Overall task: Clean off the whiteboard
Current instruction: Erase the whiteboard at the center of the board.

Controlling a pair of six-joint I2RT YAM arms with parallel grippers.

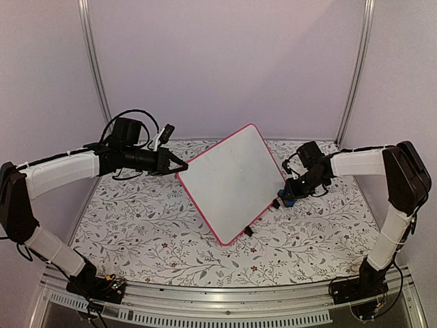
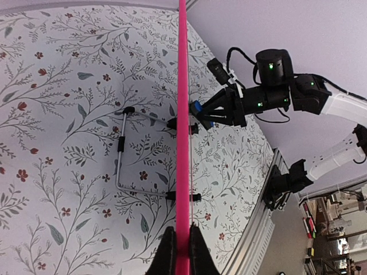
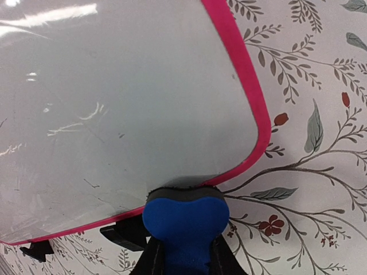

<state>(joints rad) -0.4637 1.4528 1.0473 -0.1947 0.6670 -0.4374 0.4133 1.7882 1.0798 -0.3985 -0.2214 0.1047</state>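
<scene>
Top external showed us a floral tabletop (image 1: 136, 232) and lilac walls (image 1: 225, 61); our left gripper (image 2: 182, 255) pinched the whiteboard (image 1: 232, 181) by its pink rim, our right gripper (image 1: 287, 195) clamped a blue eraser (image 3: 184, 220) against it.

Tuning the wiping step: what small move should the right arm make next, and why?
Probably slide the blue eraser onto the whiteboard: the right tool holds it at the pink frame's edge, faint marks show on the white face, and the left tool grips its rim.

Right wrist view: board (image 3: 114, 103) runs off the top and left edges — eraser (image 3: 184, 220) cut off below. Left wrist view hides the board's face.
</scene>
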